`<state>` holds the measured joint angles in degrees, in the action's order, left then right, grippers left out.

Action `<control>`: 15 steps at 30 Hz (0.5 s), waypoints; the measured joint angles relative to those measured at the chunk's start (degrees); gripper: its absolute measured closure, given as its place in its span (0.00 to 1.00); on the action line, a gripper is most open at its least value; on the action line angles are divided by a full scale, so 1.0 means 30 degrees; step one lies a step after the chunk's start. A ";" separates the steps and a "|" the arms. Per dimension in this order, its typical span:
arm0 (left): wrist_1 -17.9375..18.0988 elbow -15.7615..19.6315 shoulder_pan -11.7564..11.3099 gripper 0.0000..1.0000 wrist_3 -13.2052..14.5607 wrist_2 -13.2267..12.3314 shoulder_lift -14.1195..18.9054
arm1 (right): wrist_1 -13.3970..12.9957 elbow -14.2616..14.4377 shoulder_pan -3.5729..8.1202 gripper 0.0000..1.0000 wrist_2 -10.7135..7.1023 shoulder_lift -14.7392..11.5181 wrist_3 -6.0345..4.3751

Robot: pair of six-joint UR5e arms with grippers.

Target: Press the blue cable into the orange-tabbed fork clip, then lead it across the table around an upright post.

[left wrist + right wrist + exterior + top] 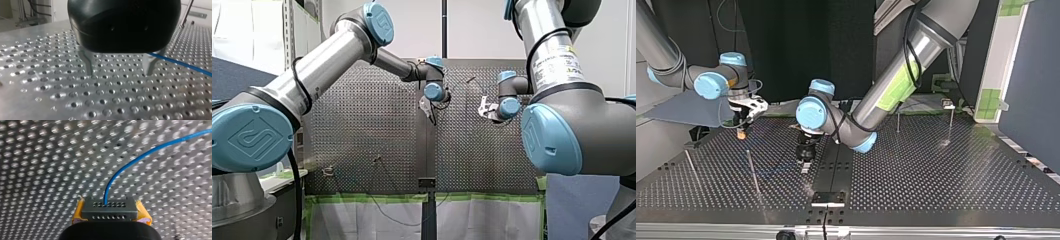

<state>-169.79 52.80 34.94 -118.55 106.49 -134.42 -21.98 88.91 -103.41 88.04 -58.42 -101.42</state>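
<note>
The blue cable (130,162) curves away over the perforated table (45,157) from a grey block with holes (110,210). My right gripper (110,213) is shut on that block between its yellow pads (143,216). In the top view my right gripper (741,131) hangs low at the left. My left gripper (118,73) stands open just above the table, nothing between its metal fingers (87,63). The cable (180,63) runs off from behind one finger. In the top view my left gripper (805,154) is near the middle. I cannot make out the orange-tabbed clip.
Thin upright posts stand in the top view: one (753,172) in front of my right gripper, one (691,167) further left, two (897,121) (951,120) at the back right. A dark plate (827,197) sits at the near edge. Small fittings (328,171) (376,160) stand in the front view.
</note>
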 joint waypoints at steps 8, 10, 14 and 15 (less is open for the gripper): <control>-0.0407 0.0000 0.0000 0.02 0.0393 0.1201 -0.0003 | -0.1668 0.1387 0.0097 1.00 0.0095 0.1380 0.0819; -0.0517 0.0000 -0.0005 0.02 0.0413 0.1368 0.0000 | -0.1850 0.1465 0.0117 1.00 0.0148 0.1727 0.1017; -0.0744 0.0000 -0.0007 0.02 0.0429 0.1512 0.0001 | -0.2004 0.1515 0.0141 1.00 0.0324 0.2425 0.1289; -0.0816 0.0000 -0.0006 0.02 0.0431 0.1538 0.0000 | -0.2012 0.1517 0.0142 1.00 0.0358 0.2550 0.1341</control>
<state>-172.24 52.80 34.92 -117.25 111.11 -134.42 -28.01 93.46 -102.98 89.11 -50.77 -97.39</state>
